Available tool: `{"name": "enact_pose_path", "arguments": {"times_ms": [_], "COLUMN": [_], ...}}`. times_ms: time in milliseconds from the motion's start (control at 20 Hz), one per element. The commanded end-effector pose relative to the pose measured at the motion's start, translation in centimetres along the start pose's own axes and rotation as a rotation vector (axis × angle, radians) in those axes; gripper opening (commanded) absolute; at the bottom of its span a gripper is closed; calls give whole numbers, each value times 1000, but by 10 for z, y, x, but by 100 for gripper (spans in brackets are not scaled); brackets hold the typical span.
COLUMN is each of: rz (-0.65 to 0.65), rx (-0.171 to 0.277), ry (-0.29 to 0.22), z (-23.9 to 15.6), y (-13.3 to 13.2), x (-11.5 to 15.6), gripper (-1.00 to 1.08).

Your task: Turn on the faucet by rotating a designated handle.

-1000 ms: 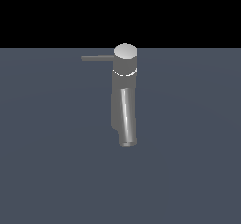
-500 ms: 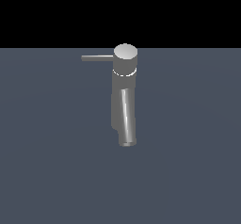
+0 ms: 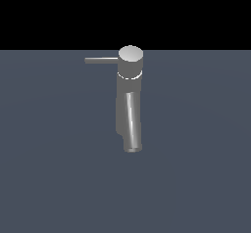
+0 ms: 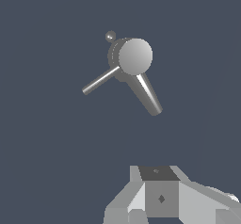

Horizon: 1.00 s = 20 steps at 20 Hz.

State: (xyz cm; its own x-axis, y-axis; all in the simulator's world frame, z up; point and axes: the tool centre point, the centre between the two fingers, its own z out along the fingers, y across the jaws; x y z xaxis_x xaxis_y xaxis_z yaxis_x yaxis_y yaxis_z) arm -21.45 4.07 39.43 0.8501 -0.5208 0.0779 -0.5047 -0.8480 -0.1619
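Approaching: gripper [image 4: 162,204], jaw state indeterminate, well apart from faucet [image 3: 130,100]; should meet handle [image 3: 101,59] near its free tip for best leverage.

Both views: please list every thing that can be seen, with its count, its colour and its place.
faucet: one, grey metal with a lighter flat round cap, standing alone on the surface, tubular spout coming toward the exterior camera.
handle: one, thin grey rod, sticking sideways from the cap toward the exterior view's left.
surface: one, dark blue-grey, under the faucet.
gripper: one, white and grey, seen only in the wrist view, apart from the faucet; its fingers are at the bottom of the frame.
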Motion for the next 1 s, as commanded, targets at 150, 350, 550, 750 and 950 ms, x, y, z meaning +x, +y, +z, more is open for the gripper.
{"name": "enact_pose_path", "arguments": {"times_ms": [150,350,550,750,950], "rz": [138,231,320,408,494], "rx": [52,87,122,155,189], "ry": [42,71,99,127,154], "z": [23,37,51,64,76], "y": [-14,-25,-35,-44,-54], "x": [7,13,21,30,39], "gripper": [-100,-100,-100,-100,-100]}}
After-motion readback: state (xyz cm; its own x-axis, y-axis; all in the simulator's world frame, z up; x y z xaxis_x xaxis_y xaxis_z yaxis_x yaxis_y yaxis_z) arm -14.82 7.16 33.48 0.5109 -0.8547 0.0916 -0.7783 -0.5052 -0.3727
